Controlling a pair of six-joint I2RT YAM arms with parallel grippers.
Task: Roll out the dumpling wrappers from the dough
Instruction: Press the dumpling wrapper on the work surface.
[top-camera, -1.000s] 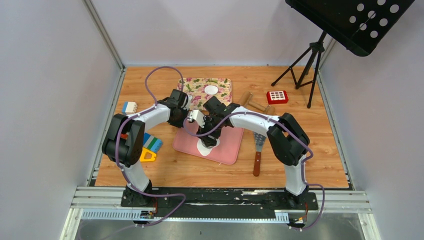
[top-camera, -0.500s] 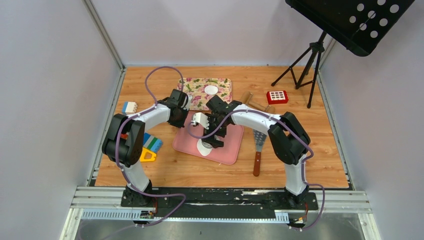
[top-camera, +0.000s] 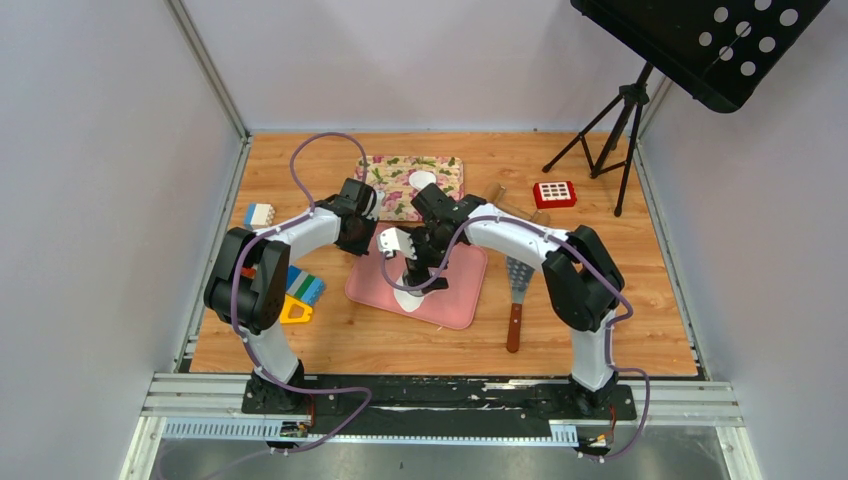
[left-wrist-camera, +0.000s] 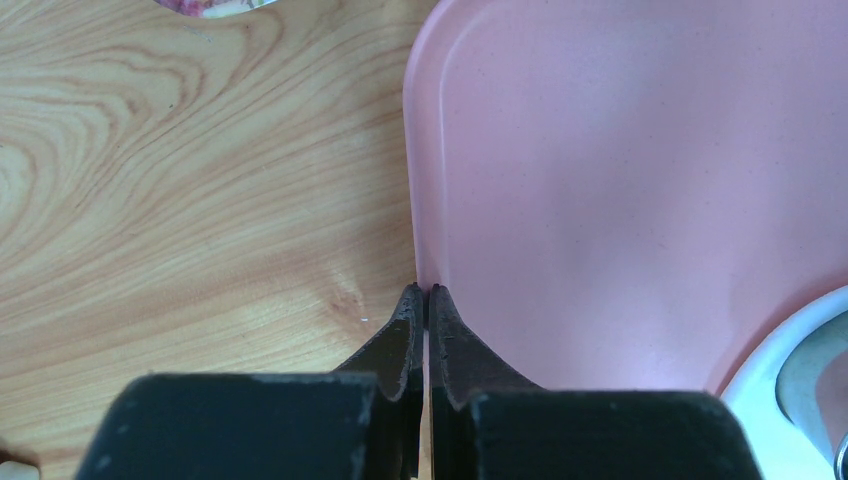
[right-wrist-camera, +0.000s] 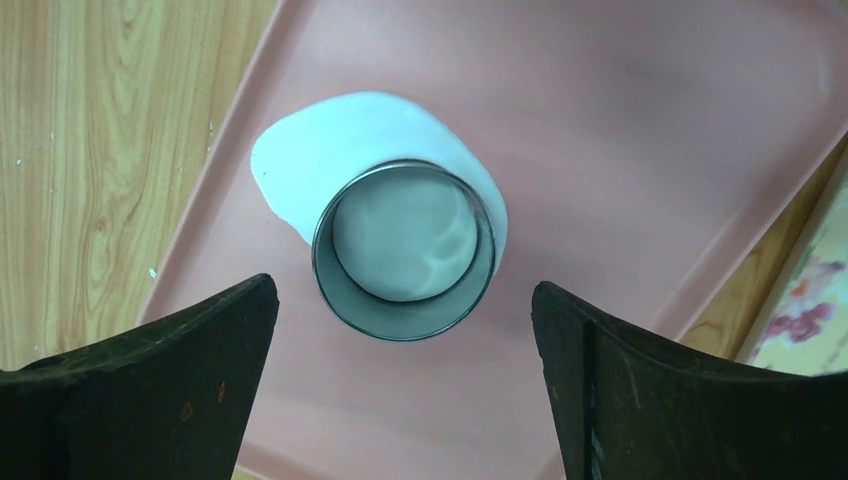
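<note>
**Cutting step.** The right gripper (right-wrist-camera: 402, 290) hung with its jaws wide apart, clamping nothing. Directly beneath, between them, the metal ring cutter (right-wrist-camera: 400, 333) stood on the dough sheet (right-wrist-camera: 330, 130) on the pink tray (right-wrist-camera: 650, 150). The left gripper (left-wrist-camera: 422, 300), jaws together, touched the tray's rim at its tips. The likely next move was regrasping the cutter and lifting it straight off without dragging the disc. 1 dumpling wrapper (top-camera: 422, 180) lay beyond both claws. No writing was legible.

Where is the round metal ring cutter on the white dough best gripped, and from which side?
I would take the round metal ring cutter by its outer wall, from straight above, one finger on each opposite side. It stands upright, open end up, on the flat white dough sheet.
</note>
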